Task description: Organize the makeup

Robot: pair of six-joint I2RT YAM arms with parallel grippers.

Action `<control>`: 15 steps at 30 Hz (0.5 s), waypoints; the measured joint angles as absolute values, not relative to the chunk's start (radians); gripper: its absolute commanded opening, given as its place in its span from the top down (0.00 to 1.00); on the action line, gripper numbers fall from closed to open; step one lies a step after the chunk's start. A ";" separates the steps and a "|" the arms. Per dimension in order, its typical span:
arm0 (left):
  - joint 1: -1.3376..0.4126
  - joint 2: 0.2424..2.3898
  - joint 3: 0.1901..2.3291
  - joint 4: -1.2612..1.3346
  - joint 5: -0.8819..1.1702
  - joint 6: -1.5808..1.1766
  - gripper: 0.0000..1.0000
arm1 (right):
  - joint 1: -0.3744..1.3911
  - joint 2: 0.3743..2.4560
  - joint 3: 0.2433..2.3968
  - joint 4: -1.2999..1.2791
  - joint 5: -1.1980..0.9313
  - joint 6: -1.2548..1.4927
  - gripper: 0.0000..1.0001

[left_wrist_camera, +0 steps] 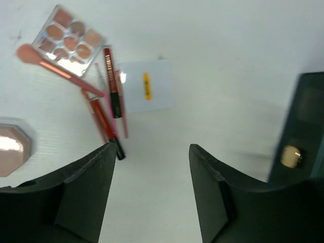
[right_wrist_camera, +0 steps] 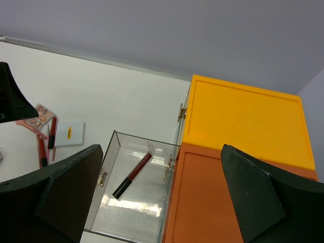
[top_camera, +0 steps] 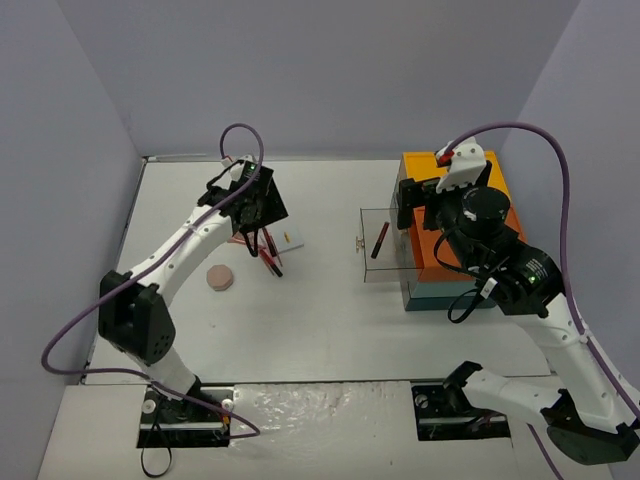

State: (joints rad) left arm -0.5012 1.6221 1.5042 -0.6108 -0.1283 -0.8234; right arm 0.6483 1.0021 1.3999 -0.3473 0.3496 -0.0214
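Left hand (left_wrist_camera: 152,152) open and empty, hovering over red pencils (left_wrist_camera: 112,83) lying just beside the white card (left_wrist_camera: 146,87). Right hand (right_wrist_camera: 161,152) open, empty. Risk: pencils overlap, so closing may snag several or scatter them.

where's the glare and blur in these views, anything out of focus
Left wrist: the gold knob at the right edge and the dark panel around it are smeared; the compact carries a white highlight. Right wrist: sharp, though the floor of the clear drawer throws bright reflections. Top: a glossy glare patch on the near strip of the table.
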 measured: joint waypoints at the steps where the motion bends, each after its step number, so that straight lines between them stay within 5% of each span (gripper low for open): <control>1: -0.481 1.653 1.490 -0.617 -0.129 -0.830 0.49 | 0.648 1.005 1.396 -0.347 0.347 -0.021 0.00; 15: -0.495 1.939 1.429 -0.655 -0.079 -0.955 0.68 | 0.648 0.996 1.327 -0.332 0.332 0.003 0.00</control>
State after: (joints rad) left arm -0.4953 1.9386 1.4290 -0.6548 -0.0792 -0.9554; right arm 0.6483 0.9961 1.3272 -0.3325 0.3317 0.0034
